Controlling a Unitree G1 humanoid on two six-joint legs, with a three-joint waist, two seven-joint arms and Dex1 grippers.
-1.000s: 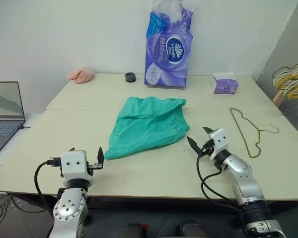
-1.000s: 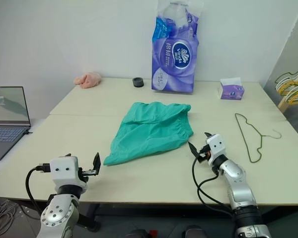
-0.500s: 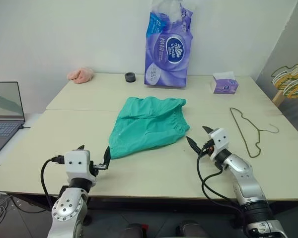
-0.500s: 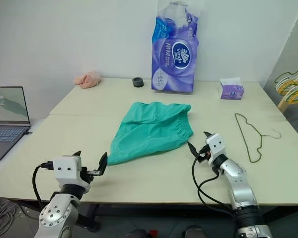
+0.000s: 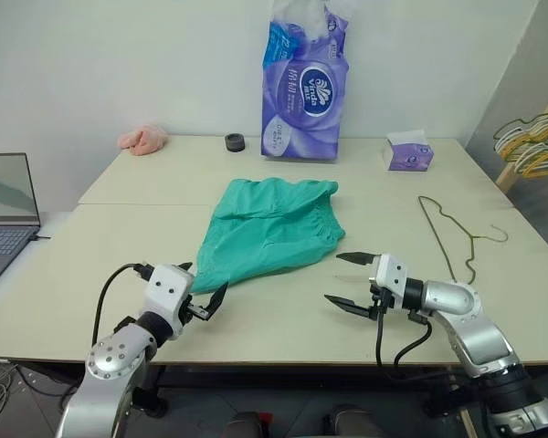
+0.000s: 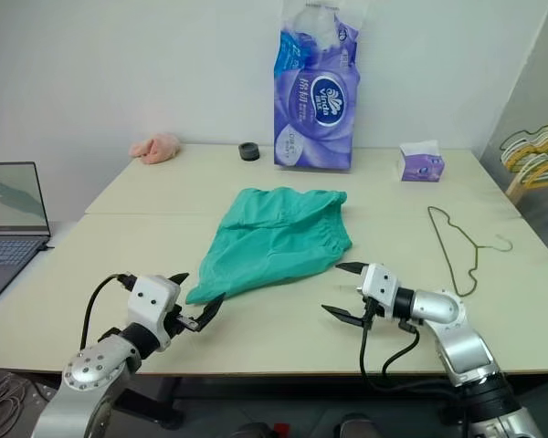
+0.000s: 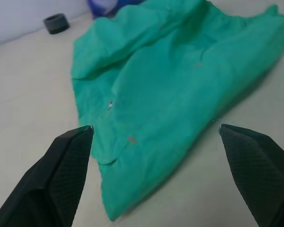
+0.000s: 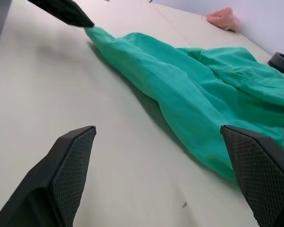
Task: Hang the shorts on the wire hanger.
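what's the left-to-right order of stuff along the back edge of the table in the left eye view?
pink cloth → black ring → purple tissue pack → small purple tissue box
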